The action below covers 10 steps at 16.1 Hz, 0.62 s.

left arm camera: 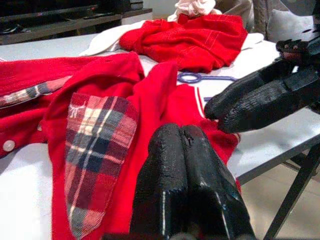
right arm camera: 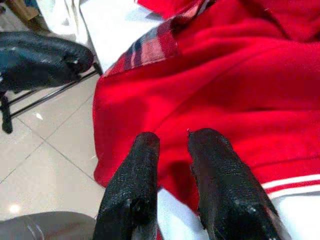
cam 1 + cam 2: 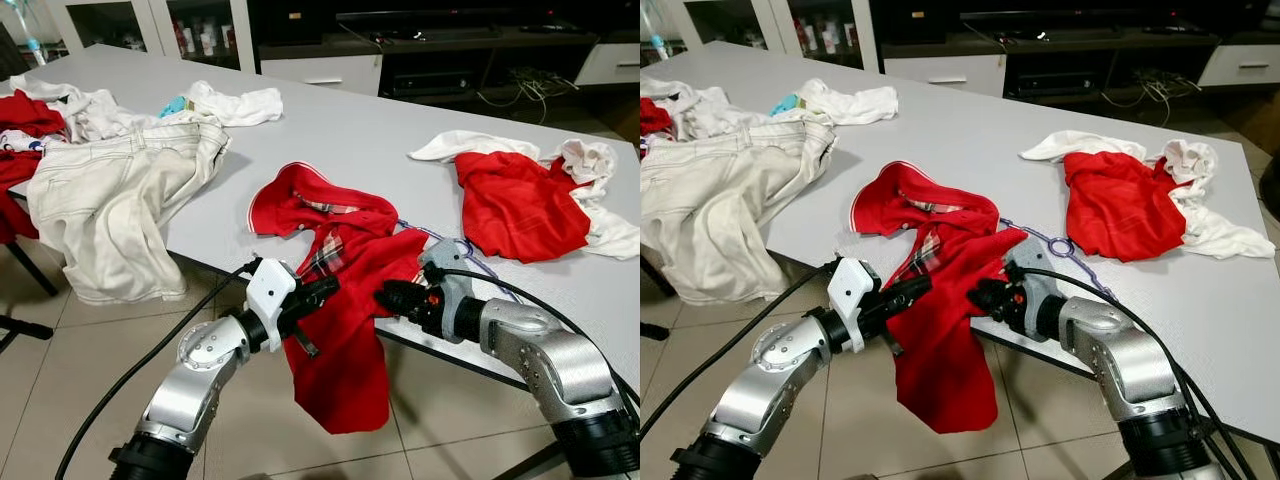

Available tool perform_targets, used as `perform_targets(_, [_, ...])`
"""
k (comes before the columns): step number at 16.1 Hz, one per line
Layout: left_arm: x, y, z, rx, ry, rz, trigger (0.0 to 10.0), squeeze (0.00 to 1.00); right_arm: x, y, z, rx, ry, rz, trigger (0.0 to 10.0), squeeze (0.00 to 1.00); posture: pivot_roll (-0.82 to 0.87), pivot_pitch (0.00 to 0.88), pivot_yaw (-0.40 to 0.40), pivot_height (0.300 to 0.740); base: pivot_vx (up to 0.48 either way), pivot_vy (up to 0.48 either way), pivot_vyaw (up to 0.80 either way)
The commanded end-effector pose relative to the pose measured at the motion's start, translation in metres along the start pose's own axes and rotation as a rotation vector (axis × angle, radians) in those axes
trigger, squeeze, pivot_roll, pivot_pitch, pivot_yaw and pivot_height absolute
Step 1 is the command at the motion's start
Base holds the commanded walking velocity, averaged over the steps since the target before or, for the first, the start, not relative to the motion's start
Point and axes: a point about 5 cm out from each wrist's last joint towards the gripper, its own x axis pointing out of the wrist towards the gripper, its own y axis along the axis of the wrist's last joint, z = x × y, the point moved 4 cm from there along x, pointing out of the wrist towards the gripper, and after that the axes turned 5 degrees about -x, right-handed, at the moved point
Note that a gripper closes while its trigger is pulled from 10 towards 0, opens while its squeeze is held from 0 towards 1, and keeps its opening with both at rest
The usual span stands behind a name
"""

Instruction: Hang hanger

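both my silver arms reach forward, bent at the elbows, wrists turned in toward each other. my left gripper [image 3: 322, 293] has its two black fingers pressed together, tips pointing right. my right gripper [image 3: 388, 296] points left toward it, fingers a narrow gap apart. the two sets of tips sit near each other, not touching.

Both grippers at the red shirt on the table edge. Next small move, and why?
Probably close the right gripper on the red shirt: its fingers are slightly apart at the fabric draping off the table, the left gripper is shut, and the purple hanger is part buried.
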Motion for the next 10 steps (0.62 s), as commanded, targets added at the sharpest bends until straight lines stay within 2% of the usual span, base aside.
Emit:
perform_targets(1, [0.001,0.005,-0.003,0.025,-0.001,0.005,10.0,0.00,0.003,0.005,-0.004,-0.028,0.025,-0.014,10.0,0.00,-0.08,0.000,0.015,0.740,0.000,0.000,0.00])
perform_targets(6, [0.002,0.004,-0.003,0.026,0.002,0.007,10.0,0.00,0.013,-0.002,-0.011,-0.061,0.074,-0.090,10.0,0.00,-0.08,0.000,0.010,0.740,0.000,0.000,0.00])
perform_targets(10, [0.005,0.004,0.000,0.022,-0.003,0.010,10.0,0.00,0.034,-0.016,0.010,-0.042,-0.053,-0.191,10.0,0.00,-0.08,0.000,0.005,0.740,0.000,0.000,0.00])
